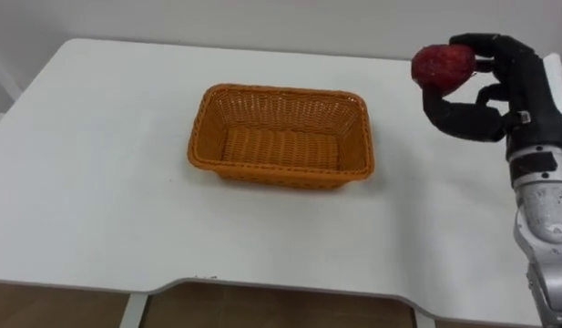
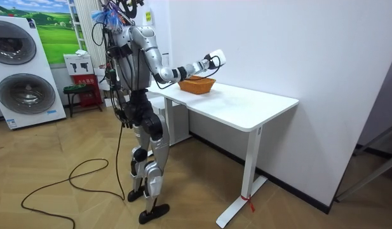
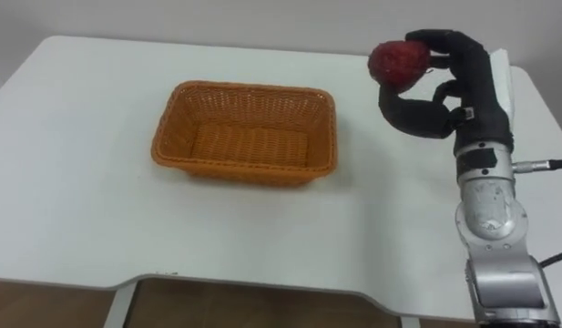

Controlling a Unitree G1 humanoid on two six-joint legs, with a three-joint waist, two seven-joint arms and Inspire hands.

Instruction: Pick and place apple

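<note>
Red apple (image 1: 442, 66) is held in the right hand (image 1: 522, 87), above the white counter (image 1: 98, 182). Fingers (image 1: 476, 43) are curled over the top of the fruit with the thumb set beneath, closed around it. Apple is located right of the orange wicker basket (image 1: 281, 93), apart from its rim. Robot is seen standing at the counter's long front side.
</note>
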